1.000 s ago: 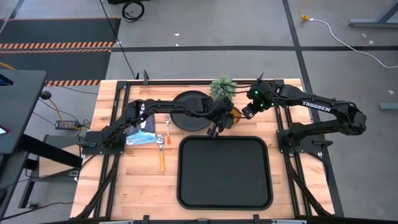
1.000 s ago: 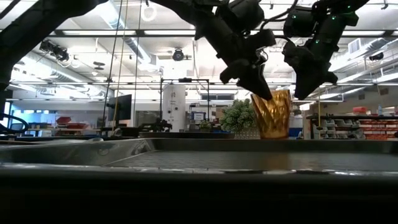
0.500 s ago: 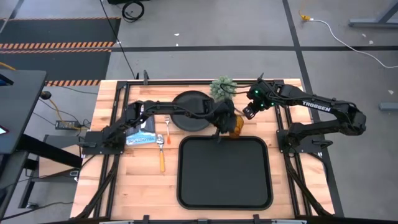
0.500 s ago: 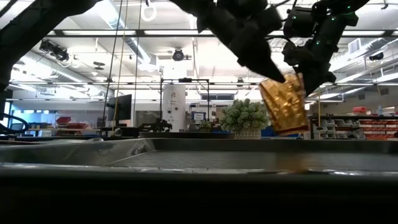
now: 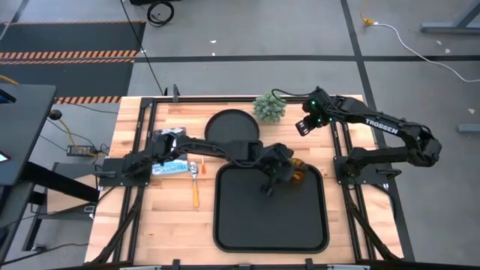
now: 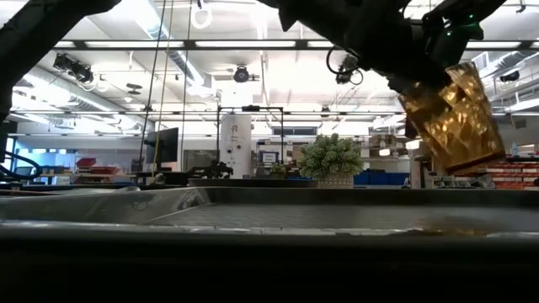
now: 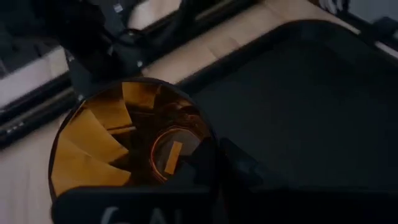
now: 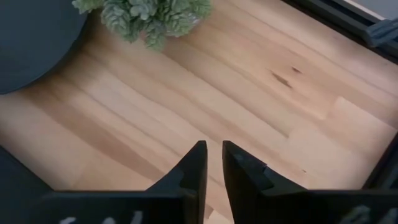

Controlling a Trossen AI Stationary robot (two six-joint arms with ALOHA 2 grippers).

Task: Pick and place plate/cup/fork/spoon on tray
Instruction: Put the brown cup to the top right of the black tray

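Cup [image 5: 295,174], high view: clamped in left gripper [image 5: 281,172] over tray [image 5: 247,217] far right corner; tray holds nothing else, plate [image 5: 232,127] lies on the table beyond. Low view: cup [image 6: 450,118] tilted, clear of tray floor. Right wrist view: right gripper [image 8: 212,163] fingers nearly closed, holding nothing, over bare wood near plant [image 8: 146,15].

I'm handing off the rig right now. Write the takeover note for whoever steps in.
Left gripper: shut on the cup, held tilted above the tray's far right corner, not set down.
Right gripper: fingers nearly together, holding nothing, over bare table by the potted plant.
Plate, fork and spoon lie on the table outside the tray.
Done: nothing placed. Left: all four.
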